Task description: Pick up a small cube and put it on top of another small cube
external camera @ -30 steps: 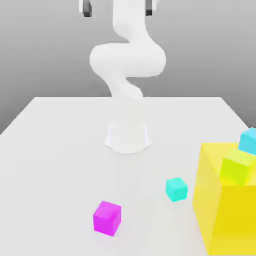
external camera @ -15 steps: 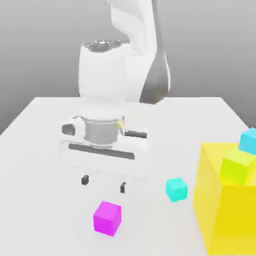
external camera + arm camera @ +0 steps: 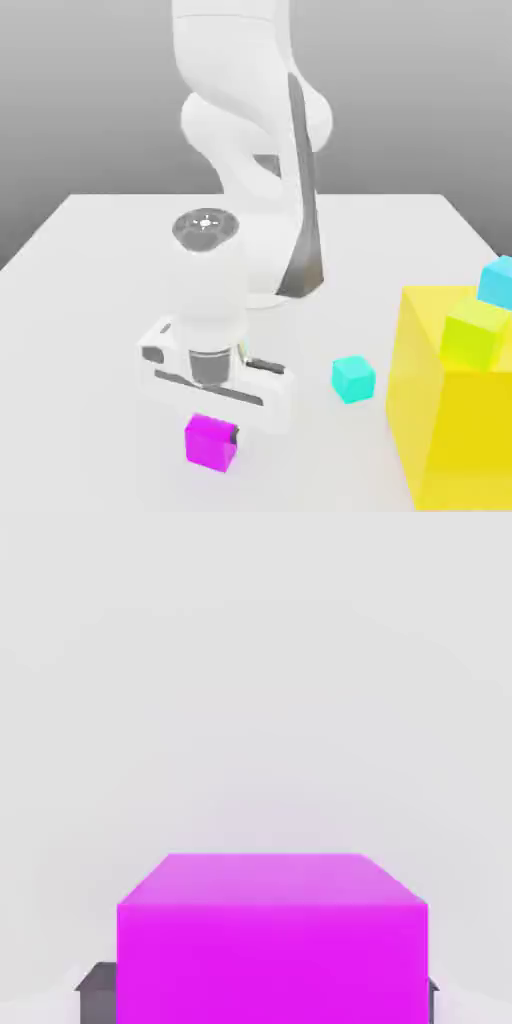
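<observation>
Closed on the pink cube [image 3: 211, 443], the pincer [image 3: 212, 432], with a dark fingertip [image 3: 233, 434] showing tight against the cube's side towards the exterior view's right. In the hand view, the pink cube [image 3: 272, 937] filled the space between the dark finger ends [image 3: 98, 990], seated squarely and still resting on the table [image 3: 90, 300]. Judged the step in hand to be the grasp just made, with the lift to follow. Best done by rising straight up before any sideways travel, keeping the squeeze steady so the glossy faces would not slip, and holding the wrist level so the cube would stay flat for stacking.

A little beyond the pincer, towards the exterior view's right, sat the turquoise cube [image 3: 353, 379], alone on the table and well apart from the held cube; a high, clear carry over to it seemed wise, then a slow descent centred on its smaller top. Farther off on that same side stood a big yellow block [image 3: 440, 420] bearing a lime-green cube [image 3: 475, 333] and a sky-blue cube [image 3: 497, 282]; worth skirting with the arm [image 3: 245, 130]. Table smooth, white, matte. Behind it, a plain grey backdrop [image 3: 90, 100].
</observation>
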